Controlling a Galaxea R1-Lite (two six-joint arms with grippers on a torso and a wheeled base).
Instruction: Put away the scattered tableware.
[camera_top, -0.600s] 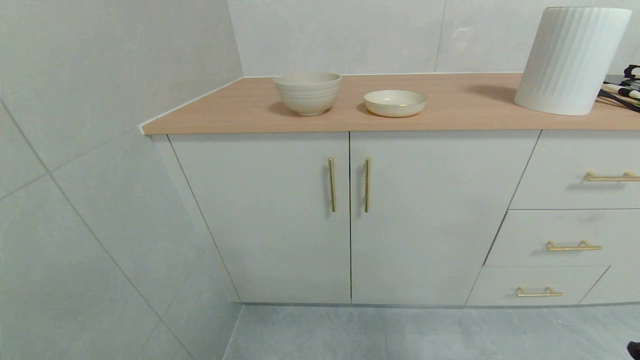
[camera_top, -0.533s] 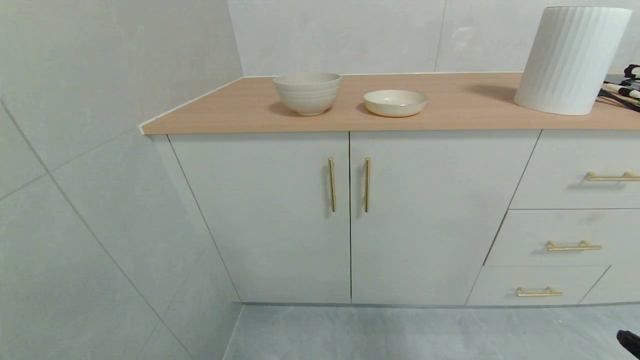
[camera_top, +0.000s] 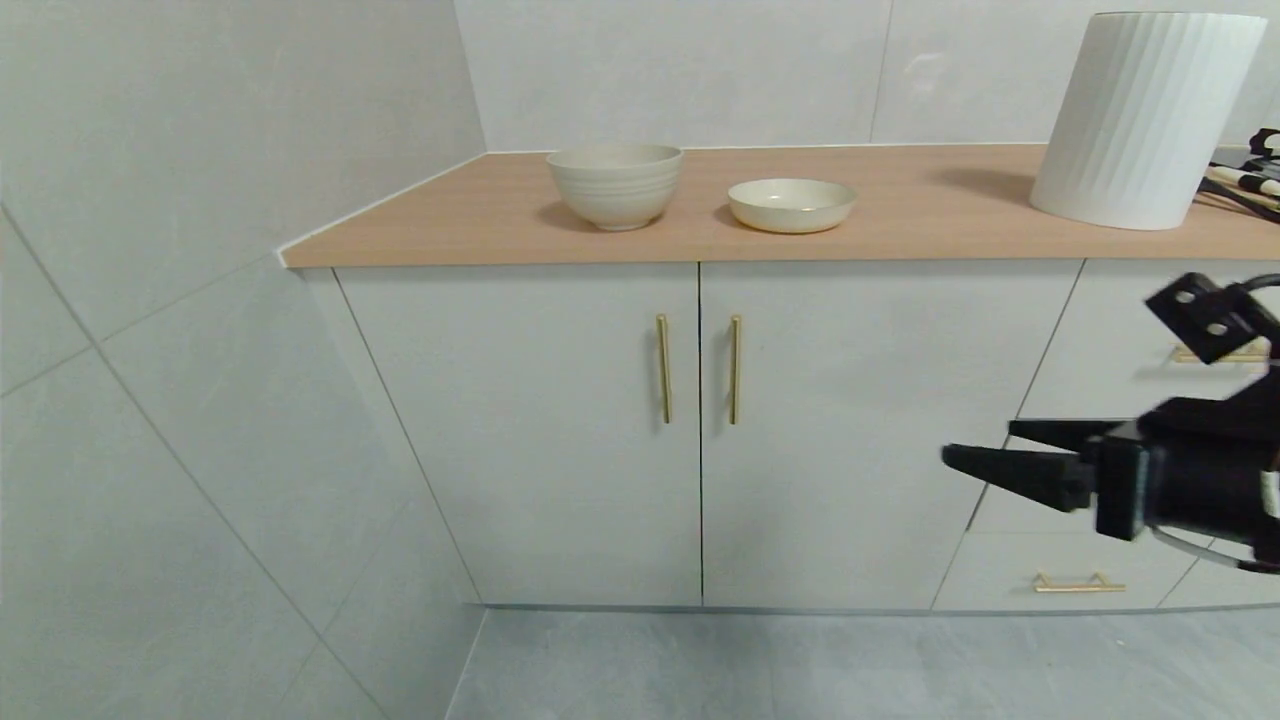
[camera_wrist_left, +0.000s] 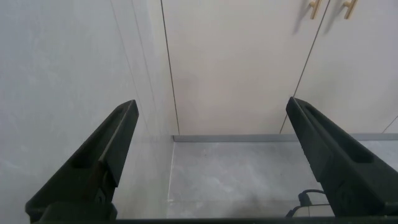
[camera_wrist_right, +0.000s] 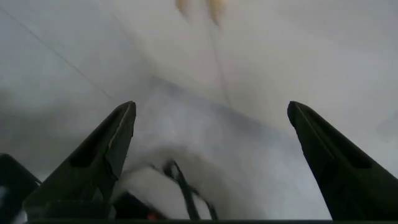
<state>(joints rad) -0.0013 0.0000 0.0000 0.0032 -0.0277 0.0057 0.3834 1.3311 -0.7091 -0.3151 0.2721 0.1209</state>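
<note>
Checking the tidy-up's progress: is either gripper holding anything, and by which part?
Nothing. Left gripper and right gripper are open, empty; bowl and dish sit on the countertop.

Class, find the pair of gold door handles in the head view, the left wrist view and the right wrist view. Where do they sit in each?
Head view: gold door handles upright at mid-cabinet, flanking the door seam.
Left wrist view: only their lower ends, cut by the frame edge, either side of the seam.
Right wrist view: blurred gold stubs at the frame edge.
Shared landmark: the door seam.
</note>
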